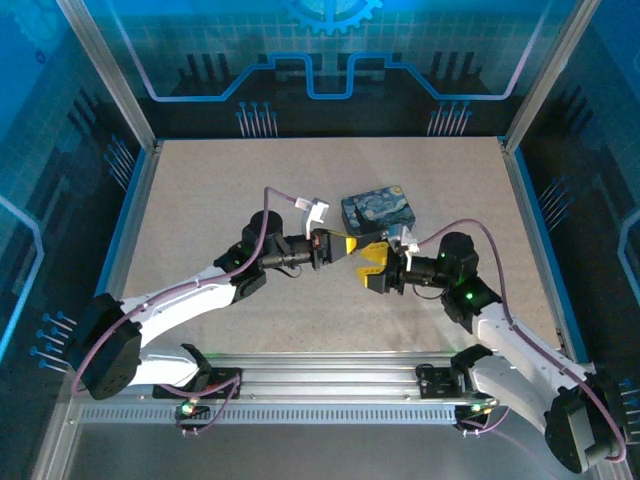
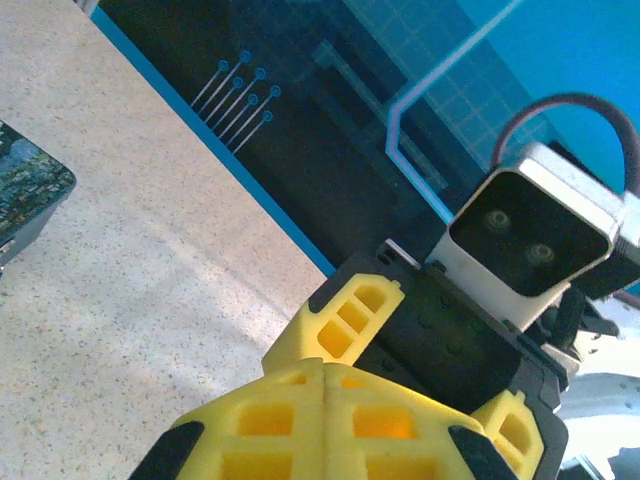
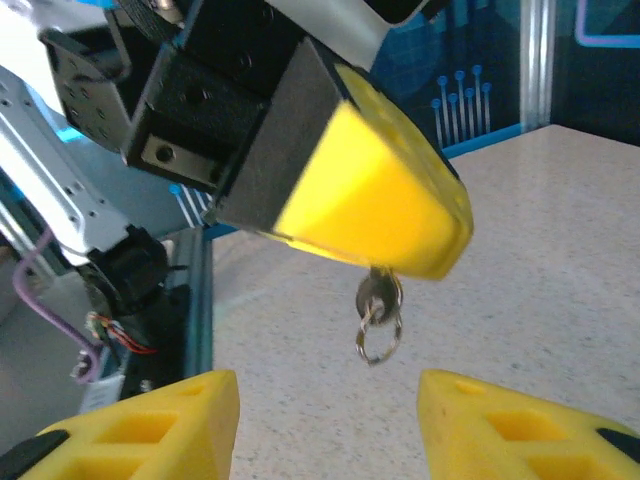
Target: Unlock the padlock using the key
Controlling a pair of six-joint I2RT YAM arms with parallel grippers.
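My left gripper (image 1: 347,246) hangs above the middle of the table, its yellow pads (image 2: 325,400) pressed flat together. In the right wrist view the key (image 3: 378,294) sticks out below those shut fingers (image 3: 380,200). Only its round dark head shows, and a small silvery split ring (image 3: 380,338) dangles from it. My right gripper (image 3: 328,400) faces the left one from just below the key. It is open, and the key hangs above the gap between its fingers (image 1: 372,268), touching neither. The padlock is out of view.
A dark-blue tin with a starry-night print (image 1: 378,208) lies on the speckled table (image 1: 200,220) just behind the two grippers; its corner (image 2: 25,190) shows in the left wrist view. Blue-edged walls (image 1: 128,210) enclose the table.
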